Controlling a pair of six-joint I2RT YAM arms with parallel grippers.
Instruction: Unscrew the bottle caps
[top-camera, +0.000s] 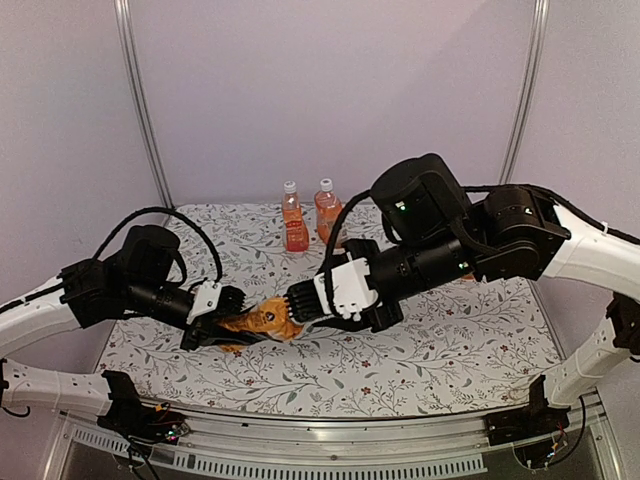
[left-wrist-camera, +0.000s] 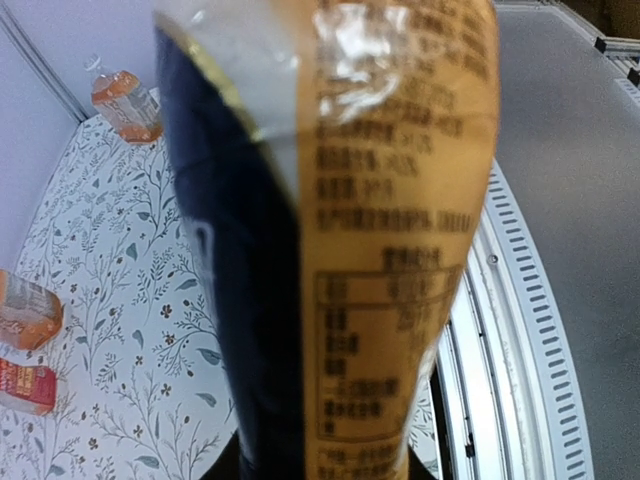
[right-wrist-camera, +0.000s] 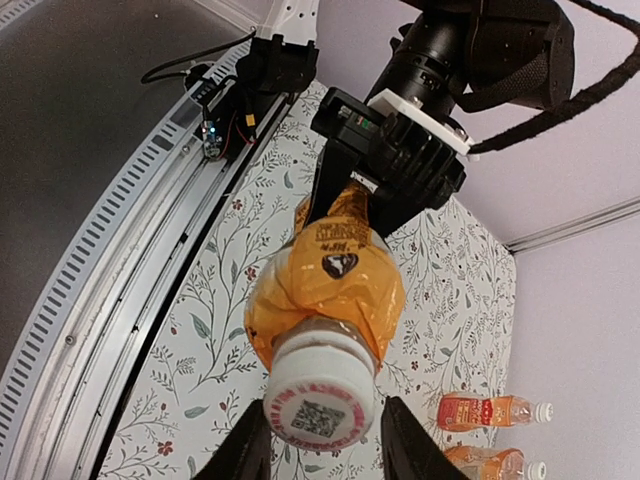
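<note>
Only from right wrist: cap (right-wrist-camera: 318, 405) on held bottle (right-wrist-camera: 325, 285).

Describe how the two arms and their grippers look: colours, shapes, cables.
Both arms: white tubular links joined by bulky black joint housings. A black cable loops over the left arm; another runs along the right arm. Each wrist carries a white block. The left gripper and right gripper have black fingers.

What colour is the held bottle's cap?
White cap, red print on top; best in right wrist view.
</note>
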